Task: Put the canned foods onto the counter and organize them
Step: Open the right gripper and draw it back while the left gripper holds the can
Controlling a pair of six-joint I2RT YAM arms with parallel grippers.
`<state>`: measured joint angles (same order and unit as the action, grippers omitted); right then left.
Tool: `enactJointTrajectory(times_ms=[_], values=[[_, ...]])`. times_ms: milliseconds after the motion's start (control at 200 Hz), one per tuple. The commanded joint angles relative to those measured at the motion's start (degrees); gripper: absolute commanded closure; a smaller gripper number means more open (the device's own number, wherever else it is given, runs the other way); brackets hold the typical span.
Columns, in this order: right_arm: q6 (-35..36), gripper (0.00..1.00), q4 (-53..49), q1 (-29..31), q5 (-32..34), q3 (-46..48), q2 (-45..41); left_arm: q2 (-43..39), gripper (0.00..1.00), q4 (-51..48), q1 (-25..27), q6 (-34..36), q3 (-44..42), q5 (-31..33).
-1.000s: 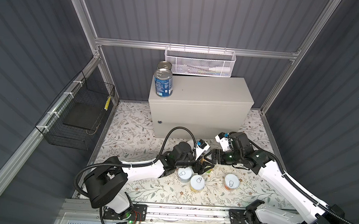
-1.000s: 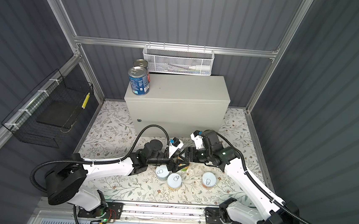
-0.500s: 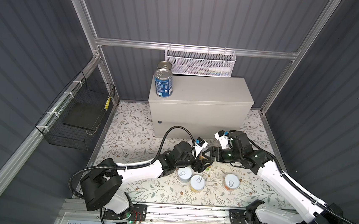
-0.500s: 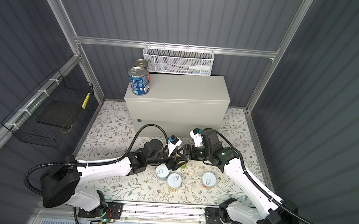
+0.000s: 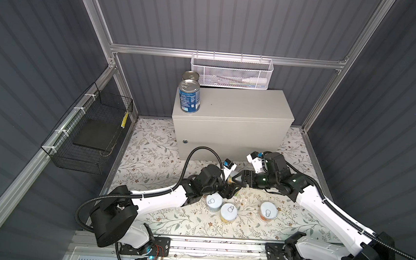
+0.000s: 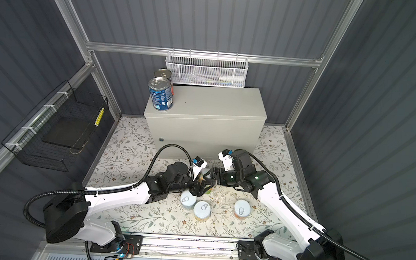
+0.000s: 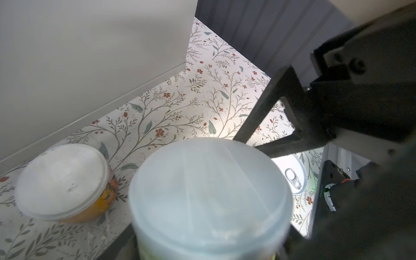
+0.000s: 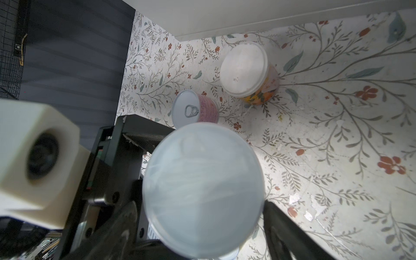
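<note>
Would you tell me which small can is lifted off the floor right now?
The plastic-lidded can gripped in the left end effector. It alone is in mid-air, while the other small cans stand on the floral floor.

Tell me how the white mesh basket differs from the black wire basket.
The white mesh basket hangs on the back rail, the black wire basket on the left rail. The white one is long and shallow; the black one is deeper. Both hang clear of the floor.

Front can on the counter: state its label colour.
The front can has a dark blue label, clearest in a top view.
</note>
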<state>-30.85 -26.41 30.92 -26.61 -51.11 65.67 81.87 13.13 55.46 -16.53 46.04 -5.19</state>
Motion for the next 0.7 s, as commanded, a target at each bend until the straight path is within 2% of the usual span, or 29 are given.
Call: enactJointTrajectory(times_ms=[0, 170, 370, 425, 580, 600, 695], values=[[0.07, 0.12, 0.26, 0.24, 0.11, 1.31, -1.16, -3.7, 0.51, 3.12, -0.08, -0.56, 1.79, 1.5], [-3.57, 0.1, 3.83, 0.29, -1.41, 4.81, -3.34, -5.22, 0.51, 2.16, -0.09, 0.44, 2.12, 1.79], [-6.08, 0.07, 3.83, 0.2, 3.47, 6.43, -5.78, -5.75, 0.51, -2.38, -0.05, 2.91, 4.22, 5.46], [-6.81, 0.01, 3.82, 0.22, 4.8, 6.86, -6.4, -6.05, 0.51, -3.18, -0.07, 3.82, 4.76, 5.96], [-8.69, 0.01, 5.36, 0.25, 6.74, 8.25, -8.04, -7.4, 0.51, -4.43, -0.09, 5.88, 5.7, 6.44], [-9.09, 0.01, 5.45, 0.2, 8.97, 8.53, -8.29, -7.57, 0.51, -4.71, -0.09, 6.24, 5.93, 6.63], [-11.36, 0.01, 5.91, 0.26, 10.82, 10.28, -10.14, -7.91, 0.51, -7.55, -0.09, 7.9, 7.54, 7.33]])
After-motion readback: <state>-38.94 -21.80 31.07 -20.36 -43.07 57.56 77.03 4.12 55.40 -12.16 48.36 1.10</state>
